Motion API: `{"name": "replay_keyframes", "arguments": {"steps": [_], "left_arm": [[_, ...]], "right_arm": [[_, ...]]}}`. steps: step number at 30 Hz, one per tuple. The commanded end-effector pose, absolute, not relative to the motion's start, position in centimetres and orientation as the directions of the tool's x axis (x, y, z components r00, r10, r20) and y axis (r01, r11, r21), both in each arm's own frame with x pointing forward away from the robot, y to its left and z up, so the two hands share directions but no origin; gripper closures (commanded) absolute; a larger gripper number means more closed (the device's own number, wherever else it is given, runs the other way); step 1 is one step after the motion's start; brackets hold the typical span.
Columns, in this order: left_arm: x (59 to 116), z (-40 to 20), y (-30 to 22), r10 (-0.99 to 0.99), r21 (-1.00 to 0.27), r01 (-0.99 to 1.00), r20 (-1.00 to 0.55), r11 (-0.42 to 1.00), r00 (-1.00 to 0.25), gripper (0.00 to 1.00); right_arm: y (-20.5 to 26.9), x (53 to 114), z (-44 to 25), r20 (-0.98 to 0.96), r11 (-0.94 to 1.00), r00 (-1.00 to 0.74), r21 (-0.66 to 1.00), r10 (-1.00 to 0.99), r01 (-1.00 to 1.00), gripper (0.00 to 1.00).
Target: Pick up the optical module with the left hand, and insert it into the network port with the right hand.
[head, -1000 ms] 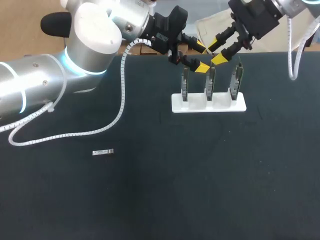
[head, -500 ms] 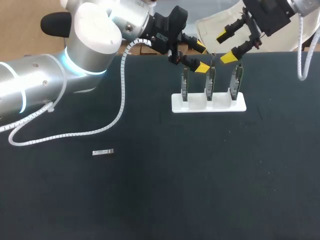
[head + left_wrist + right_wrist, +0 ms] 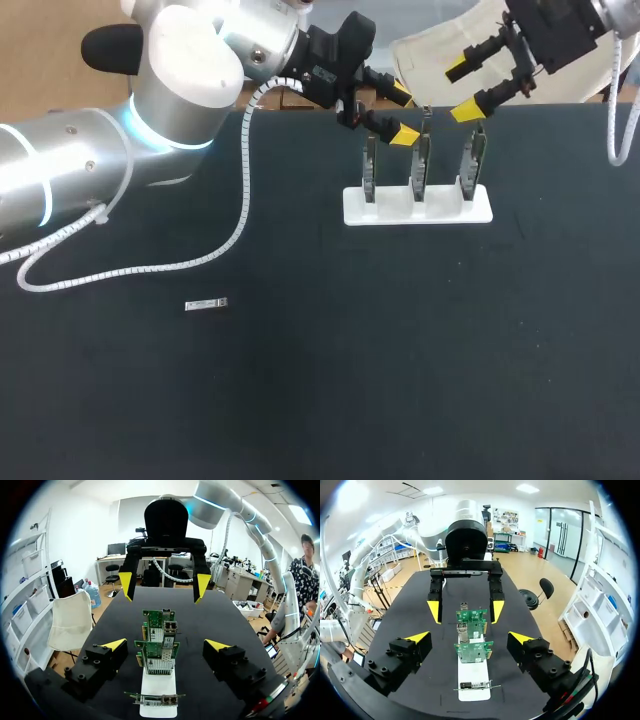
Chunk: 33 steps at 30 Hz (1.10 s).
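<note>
Notably optical module [image 3: 207, 304] lies well apart from left claw [image 3: 402, 116], right claw [image 3: 462, 90].

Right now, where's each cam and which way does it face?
Head: fixed above, behind; looks down on table; both arms show, left gripper and right gripper at card stand.
Left wrist: on left arm, looks past its open fingers along the stand to the right gripper.
Right wrist: the reverse, facing the left gripper.
Shared: wrist views see the stand from opposite ends.

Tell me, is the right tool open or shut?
Open. The right tool has its yellow tips wide apart, touching nothing, in both the head and right wrist views.
</note>
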<state>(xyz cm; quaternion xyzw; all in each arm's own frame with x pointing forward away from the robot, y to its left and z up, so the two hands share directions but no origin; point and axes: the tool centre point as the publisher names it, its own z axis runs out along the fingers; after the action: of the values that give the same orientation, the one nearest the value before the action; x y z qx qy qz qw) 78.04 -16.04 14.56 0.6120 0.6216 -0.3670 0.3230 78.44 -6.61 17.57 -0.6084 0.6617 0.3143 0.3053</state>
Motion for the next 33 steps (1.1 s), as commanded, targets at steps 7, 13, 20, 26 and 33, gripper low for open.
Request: {"name": "replay_keyframes", "arguments": {"steps": [7,13,20,26,33], "left_arm": [[78.3,14.6,-16.1,0.528,-0.064,0.998,-0.848,-0.022,-0.043,0.00],[78.3,14.6,-16.1,0.528,-0.064,0.998,-0.848,-0.022,-0.043,0.00],[78.3,14.6,-16.1,0.528,-0.064,0.998,-0.848,-0.022,-0.043,0.00],[78.3,14.6,-16.1,0.528,-0.064,0.998,-0.848,-0.022,-0.043,0.00],[78.3,14.6,-16.1,0.528,-0.064,0.998,-0.848,-0.022,-0.043,0.00]], "right_arm": [[-6.6,78.1,17.7,-0.797,0.067,-0.059,0.024,-0.601,-0.998,1.00],[-6.4,78.1,18.0,-0.800,0.066,-0.050,0.014,-0.598,-0.998,1.00],[-5.5,78.2,18.5,-0.810,0.042,-0.028,0.003,-0.586,-0.999,1.00],[-4.6,78.3,18.6,-0.812,0.025,-0.016,0.001,-0.584,-1.000,1.00],[-3.1,78.4,18.3,-0.812,-0.007,0.001,0.004,-0.584,-1.000,1.00]]}}
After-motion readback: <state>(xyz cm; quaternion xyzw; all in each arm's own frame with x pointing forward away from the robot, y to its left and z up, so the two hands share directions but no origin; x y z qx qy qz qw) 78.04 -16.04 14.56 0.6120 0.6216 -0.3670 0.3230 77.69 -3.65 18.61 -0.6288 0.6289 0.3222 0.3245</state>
